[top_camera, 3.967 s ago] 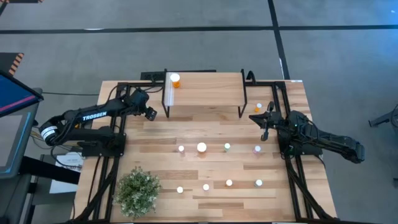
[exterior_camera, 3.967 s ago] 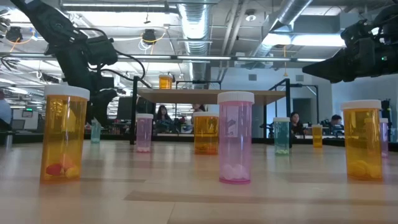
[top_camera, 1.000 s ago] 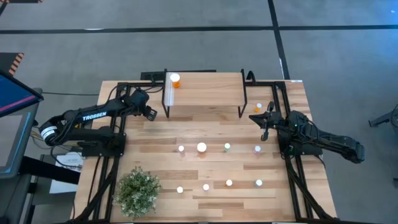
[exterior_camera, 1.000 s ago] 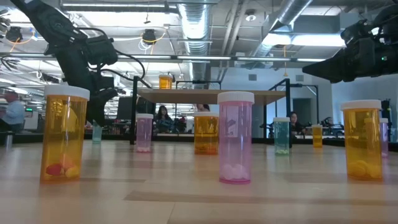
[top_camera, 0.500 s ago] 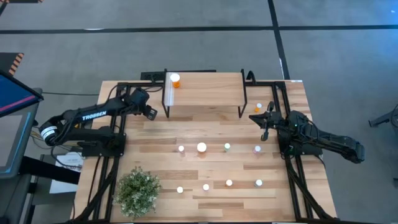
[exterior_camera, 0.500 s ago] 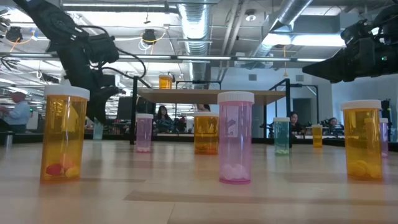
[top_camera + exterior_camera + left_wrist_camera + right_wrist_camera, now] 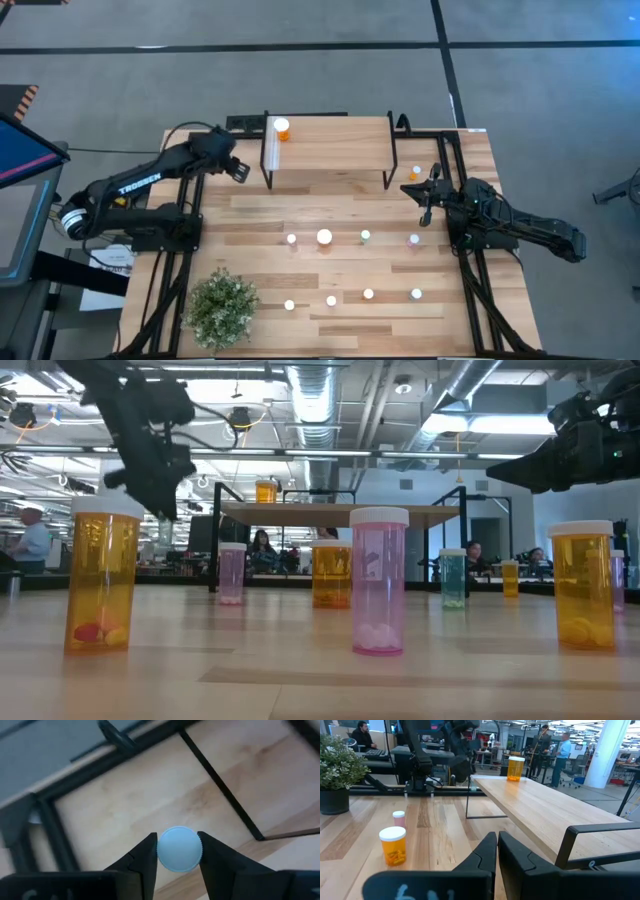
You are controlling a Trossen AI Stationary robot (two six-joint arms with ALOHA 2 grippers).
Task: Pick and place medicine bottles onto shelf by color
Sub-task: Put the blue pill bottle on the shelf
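Left gripper (image 7: 179,848) of mine is clamped on one medicine bottle (image 7: 180,849), one finger on each side of its pale round cap. The body below the cap is hidden, so I cannot tell its colour. From above, that gripper (image 7: 240,170) hangs just beside the white end panel of the shelf (image 7: 330,140).

One orange bottle (image 7: 282,128) stands upright on the shelf plank, at the corner nearest my left arm.

Nine more bottles stand on the table (image 7: 260,215), all upright and apart from each other:
- one small orange bottle (image 7: 415,173) just beside the far end of the shelf
- a row of four, one of them a wider-capped bottle (image 7: 324,237)
- a second row of four nearer the plant (image 7: 220,308)

At table height I can make out four orange bottles, at least two pink and one teal bottle (image 7: 453,578).

My right gripper (image 7: 497,837) holds nothing, its two fingers nearly closed. It waits near the small orange bottle.
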